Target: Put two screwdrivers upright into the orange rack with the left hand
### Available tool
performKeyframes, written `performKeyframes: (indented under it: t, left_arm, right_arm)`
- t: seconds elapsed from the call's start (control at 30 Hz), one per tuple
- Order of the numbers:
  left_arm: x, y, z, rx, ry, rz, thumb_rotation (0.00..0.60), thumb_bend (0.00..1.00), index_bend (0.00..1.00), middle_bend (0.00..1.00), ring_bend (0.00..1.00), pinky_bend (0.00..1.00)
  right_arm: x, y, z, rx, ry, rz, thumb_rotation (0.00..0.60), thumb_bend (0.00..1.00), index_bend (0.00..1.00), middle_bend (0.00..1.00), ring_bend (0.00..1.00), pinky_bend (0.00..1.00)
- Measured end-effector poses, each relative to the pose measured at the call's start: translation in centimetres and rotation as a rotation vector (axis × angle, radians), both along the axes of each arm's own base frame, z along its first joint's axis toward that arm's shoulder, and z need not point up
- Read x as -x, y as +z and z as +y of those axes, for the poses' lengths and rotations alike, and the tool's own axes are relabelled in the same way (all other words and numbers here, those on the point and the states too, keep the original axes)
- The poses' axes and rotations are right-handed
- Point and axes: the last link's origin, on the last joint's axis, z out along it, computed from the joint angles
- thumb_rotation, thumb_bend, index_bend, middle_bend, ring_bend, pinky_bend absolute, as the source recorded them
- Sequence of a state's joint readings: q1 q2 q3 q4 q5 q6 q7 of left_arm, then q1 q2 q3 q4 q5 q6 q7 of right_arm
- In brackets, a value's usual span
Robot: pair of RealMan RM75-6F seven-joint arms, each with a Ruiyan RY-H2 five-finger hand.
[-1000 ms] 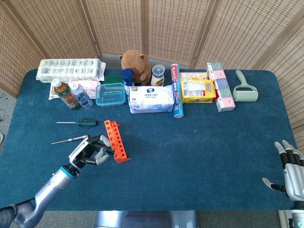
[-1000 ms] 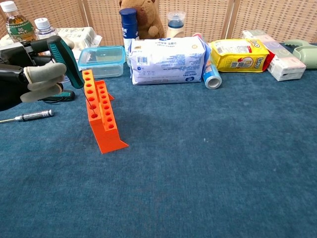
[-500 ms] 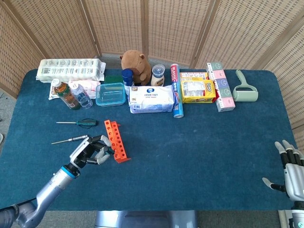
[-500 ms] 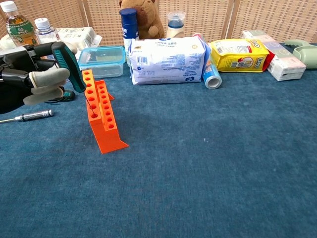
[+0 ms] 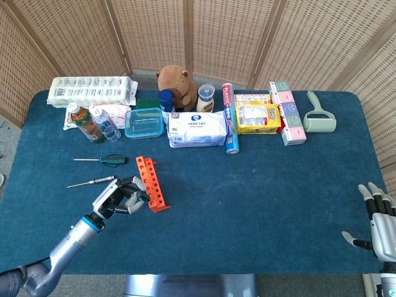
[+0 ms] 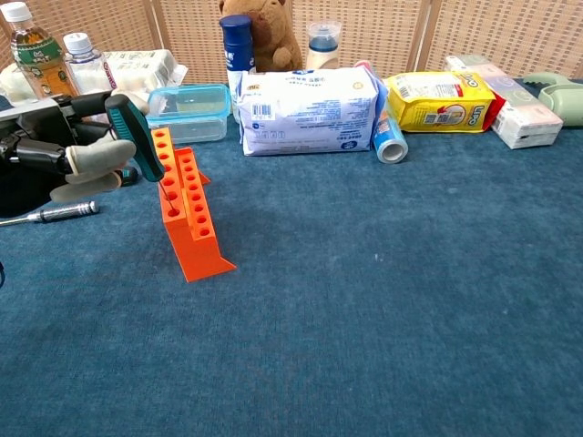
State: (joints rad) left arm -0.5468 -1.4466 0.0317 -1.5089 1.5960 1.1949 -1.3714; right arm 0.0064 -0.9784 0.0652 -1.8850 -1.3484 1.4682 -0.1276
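The orange rack [image 5: 152, 183] [image 6: 187, 217] stands on the blue table, left of centre. My left hand [image 5: 119, 198] [image 6: 50, 155] is just left of it and grips a green-handled screwdriver [image 6: 137, 138], handle up and tilted, with its shaft reaching down into one of the rack's near holes. Two more screwdrivers lie flat to the left: a green-handled one [image 5: 106, 159] and a silver one [image 5: 91, 182] [image 6: 53, 212]. My right hand [image 5: 377, 221] is held open above the table's right front corner, holding nothing.
Along the back stand bottles [image 5: 86, 122], a clear lidded box [image 5: 144, 122], a wipes pack [image 5: 198, 129], a plush toy [image 5: 176, 81], a yellow snack bag [image 5: 258, 117], boxes [image 5: 289, 117] and a lint roller [image 5: 318, 115]. Bare blue cloth [image 5: 260, 185] spreads right of the rack.
My left hand has shifted slightly right and down toward the rack, sliding the held screwdriver's shaft deeper into its hole. The right hand has not moved.
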Motion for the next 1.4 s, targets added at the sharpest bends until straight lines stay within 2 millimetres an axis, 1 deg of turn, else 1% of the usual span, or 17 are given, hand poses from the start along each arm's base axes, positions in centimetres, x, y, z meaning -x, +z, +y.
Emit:
performKeyframes:
  t: [0.4,0.63,0.8,0.93,1.07,1.2,1.27,1.4]
  left_arm:
    - [0.18,-0.36,-0.11,0.004,-0.017,0.040,0.600,0.55,0.53,0.84,0.87,0.95]
    - [0.08,-0.46,-0.19,-0.002,-0.023,0.050,0.600,0.54,0.44,0.84,0.87,0.95]
    - [0.10,-0.41,-0.18,-0.016,-0.038,0.062,0.600,0.50,0.41,0.84,0.87,0.95]
    - [0.32,-0.40,-0.16,-0.029,-0.043,0.080,0.600,0.48,0.41,0.84,0.87,0.95]
    - [0.47,-0.36,-0.09,-0.035,-0.034,0.082,0.600,0.42,0.40,0.84,0.87,0.95]
    - [0.57,-0.32,-0.08,-0.046,-0.040,0.099,0.600,0.40,0.40,0.84,0.87,0.95]
    - [0.60,-0.32,-0.07,-0.051,-0.040,0.106,0.600,0.36,0.40,0.84,0.87,0.95]
    - [0.63,-0.37,-0.04,-0.062,-0.044,0.122,0.600,0.31,0.37,0.84,0.87,0.95]
  right_arm:
    - [-0.02,0.03,0.00,0.004,-0.002,-0.006,0.600,0.00,0.02,0.00,0.00,0.01]
    - [-0.01,0.06,0.01,0.003,-0.002,-0.006,0.600,0.00,0.02,0.00,0.00,0.01]
    - [0.01,0.06,0.00,0.004,-0.003,-0.007,0.600,0.00,0.02,0.00,0.00,0.01]
    - [0.00,0.04,0.00,0.004,-0.003,-0.008,0.600,0.00,0.02,0.00,0.00,0.01]
    - [-0.01,0.04,0.01,0.005,-0.004,-0.008,0.600,0.00,0.02,0.00,0.00,0.01]
    - [-0.01,0.02,0.01,0.004,-0.004,-0.008,0.600,0.00,0.02,0.00,0.00,0.01]
    - [0.00,0.00,0.01,0.003,-0.005,-0.008,0.600,0.00,0.02,0.00,0.00,0.01]
    - [0.01,0.04,0.00,0.005,-0.005,-0.008,0.600,0.00,0.02,0.00,0.00,0.01]
